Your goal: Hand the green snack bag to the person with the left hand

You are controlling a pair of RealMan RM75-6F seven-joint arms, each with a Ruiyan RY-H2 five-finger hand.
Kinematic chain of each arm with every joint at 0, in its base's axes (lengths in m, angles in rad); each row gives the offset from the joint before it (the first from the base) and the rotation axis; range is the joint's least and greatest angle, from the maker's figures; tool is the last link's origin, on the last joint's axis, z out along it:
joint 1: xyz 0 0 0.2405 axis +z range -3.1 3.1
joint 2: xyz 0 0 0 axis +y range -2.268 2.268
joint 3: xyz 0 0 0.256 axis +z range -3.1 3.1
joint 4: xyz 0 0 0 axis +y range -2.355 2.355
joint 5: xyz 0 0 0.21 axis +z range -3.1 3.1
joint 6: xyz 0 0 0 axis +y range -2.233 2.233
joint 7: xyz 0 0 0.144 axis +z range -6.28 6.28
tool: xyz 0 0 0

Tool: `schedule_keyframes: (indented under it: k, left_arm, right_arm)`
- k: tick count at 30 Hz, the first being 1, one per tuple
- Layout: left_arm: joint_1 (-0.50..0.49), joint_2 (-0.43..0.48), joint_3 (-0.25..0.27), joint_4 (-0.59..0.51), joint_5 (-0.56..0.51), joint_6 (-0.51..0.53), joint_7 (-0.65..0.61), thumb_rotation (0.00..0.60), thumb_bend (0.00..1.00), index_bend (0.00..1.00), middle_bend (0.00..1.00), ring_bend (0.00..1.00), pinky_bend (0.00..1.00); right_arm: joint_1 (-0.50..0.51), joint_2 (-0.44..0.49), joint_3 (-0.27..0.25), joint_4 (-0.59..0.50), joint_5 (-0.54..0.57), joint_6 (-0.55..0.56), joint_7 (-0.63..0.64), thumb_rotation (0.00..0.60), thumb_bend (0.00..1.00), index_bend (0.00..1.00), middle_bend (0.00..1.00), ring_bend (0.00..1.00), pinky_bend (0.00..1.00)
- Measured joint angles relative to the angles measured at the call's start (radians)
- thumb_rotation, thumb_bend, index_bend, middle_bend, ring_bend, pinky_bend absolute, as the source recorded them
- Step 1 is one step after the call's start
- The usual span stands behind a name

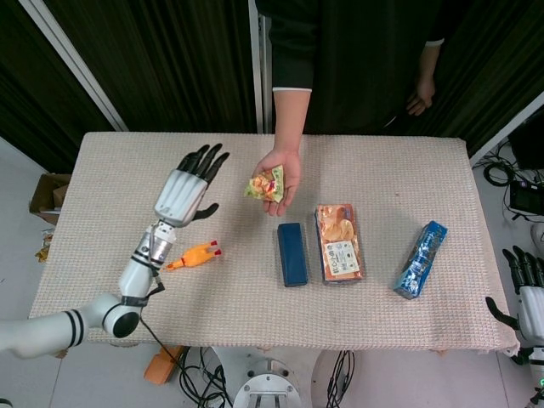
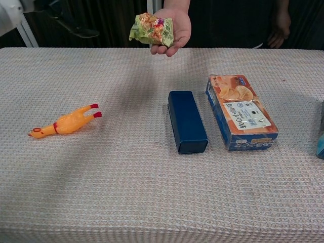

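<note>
The green snack bag (image 1: 266, 185) lies in the person's palm (image 1: 285, 174); the left hand (image 1: 184, 194) hovers beside it, fingers spread, empty; light, crinkly, likely slippery, best pinched at its crimped edge.

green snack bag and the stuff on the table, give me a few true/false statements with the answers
1. The green snack bag rests in the person's hand. True.
2. The left hand grips the snack bag. False: its fingers are spread and it holds nothing.
3. The rubber chicken lies on the table near the left arm. True.
4. The dark blue box is stacked on the orange snack box. False: they lie side by side on the cloth, with the blue box on the chicken's side.
5. The blue packet lies between the two boxes. False: it lies past the orange box, toward the table's right end.
</note>
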Motion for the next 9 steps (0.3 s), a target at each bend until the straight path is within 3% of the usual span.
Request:
schedule_keyframes:
  k: [4, 9]
  left_arm:
    - [0.205, 0.108, 0.151, -0.116, 0.074, 0.171, -0.014, 0.600, 0.18, 0.00, 0.02, 0.01, 0.17]
    - [0.452, 0.165, 0.319, -0.093, 0.156, 0.373, -0.086, 0.600, 0.18, 0.00, 0.02, 0.01, 0.17]
  right_arm:
    - [0.004, 0.005, 0.002, -0.014, -0.002, -0.002, -0.003, 0.600, 0.18, 0.00, 0.00, 0.00, 0.00]
    - [0.007, 0.006, -0.004, -0.029, -0.006, -0.006, -0.029, 0.600, 0.18, 0.00, 0.00, 0.00, 0.00]
